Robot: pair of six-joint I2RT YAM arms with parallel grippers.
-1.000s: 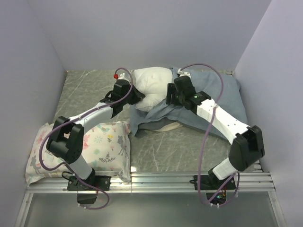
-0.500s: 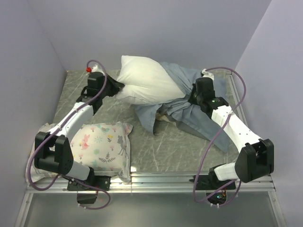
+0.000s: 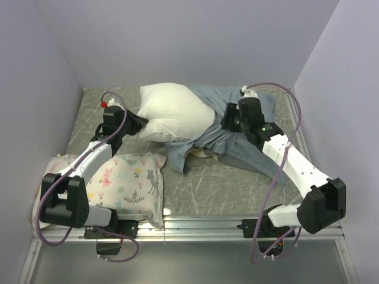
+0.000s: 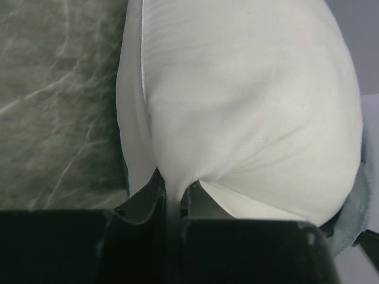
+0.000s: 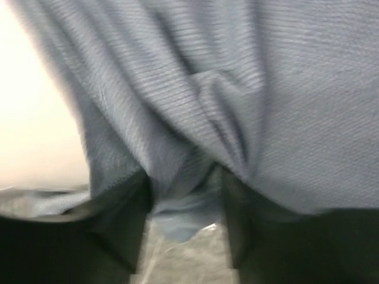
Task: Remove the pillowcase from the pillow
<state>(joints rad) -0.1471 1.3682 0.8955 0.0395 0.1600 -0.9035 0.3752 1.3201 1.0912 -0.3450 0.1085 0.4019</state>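
Leftward since earlier: plump white pillow [image 3: 174, 112] and left tool.
Left tool [image 4: 173, 204] pinches pillow's 9 o'clock corner, forearm extended; right tool is open over bunched grey-blue cloth pillowcase [image 3: 243, 112] at 1 o'clock, elbow bent.

The pillow [image 4: 249, 100] shows smooth, matt white cloth, finely woven and creased where it bunches. The pillowcase [image 5: 237, 89] is soft grey-blue cloth with a fine ribbed weave, dull, no sheen. Under them the table [image 3: 219, 177] looks like marbled grey-green stone or laminate, smooth with a faint gloss. The floral pillow [image 3: 127, 177] is printed matt cloth. The right arm [image 3: 293, 163] wears glossy white plastic shells with black plastic joints. The front rail [image 3: 207, 228] is brushed metal.
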